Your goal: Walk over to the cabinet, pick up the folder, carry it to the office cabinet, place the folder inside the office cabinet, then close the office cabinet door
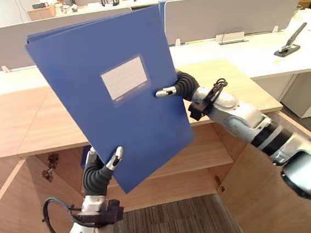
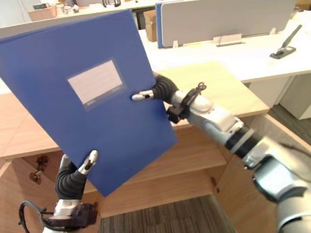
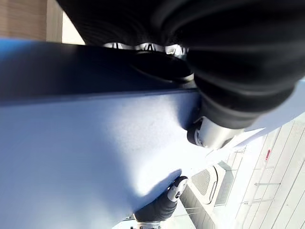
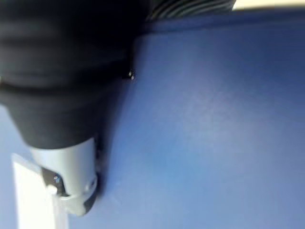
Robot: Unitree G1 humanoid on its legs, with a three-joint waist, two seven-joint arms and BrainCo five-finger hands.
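A blue folder [image 1: 110, 99] with a white label [image 1: 124, 78] is held upright and tilted in front of the wooden office cabinet [image 1: 29, 123]. My left hand [image 1: 98, 174] grips the lower part of its left edge, thumb [image 3: 209, 133] pressed on the front cover [image 3: 86, 157]. My right hand [image 1: 184, 86] pinches the folder's right edge, with its thumb [image 4: 71, 181] lying on the cover [image 4: 214, 119] beside the label. The fingers of both hands are hidden behind the folder. The cabinet stands open below, with a shelf [image 1: 203, 156] showing inside.
The cabinet's open doors [image 1: 11, 218] [image 1: 251, 195] flank the opening on both sides. Behind the cabinet run white desks with grey dividers [image 1: 228, 13]. A black stapler-like tool [image 1: 290, 42] lies on the right desk. Striped carpet [image 1: 171, 225] covers the floor.
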